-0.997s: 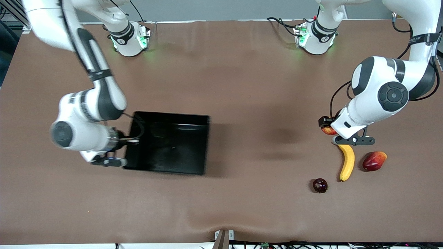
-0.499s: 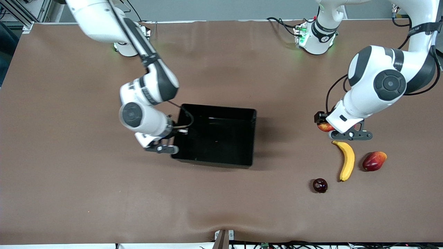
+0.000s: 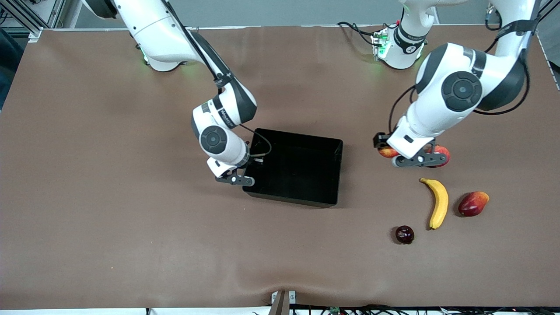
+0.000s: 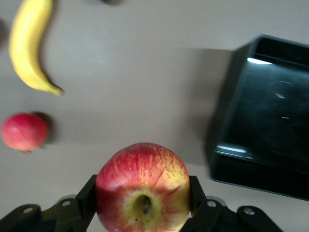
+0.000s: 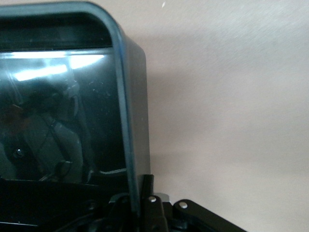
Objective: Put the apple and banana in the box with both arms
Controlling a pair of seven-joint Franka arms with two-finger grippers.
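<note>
Two grippers are each clamped on something: the left gripper point(image 4: 143, 205) holds the apple point(image 4: 143, 186) in its jaws above the bench point(image 3: 109, 210), between the box point(image 3: 297, 170) and the banana point(image 3: 436, 202). The right gripper point(image 5: 140, 203) has its jaws shut on the box's wall. A pomegranate point(image 3: 472, 203) lies beside the banana, with a plum point(image 3: 404, 234) nearer the front camera. No writing can be read.

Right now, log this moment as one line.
left tool: shut on apple, over table | right tool: shut on box wall | banana: on table, not in box
</note>
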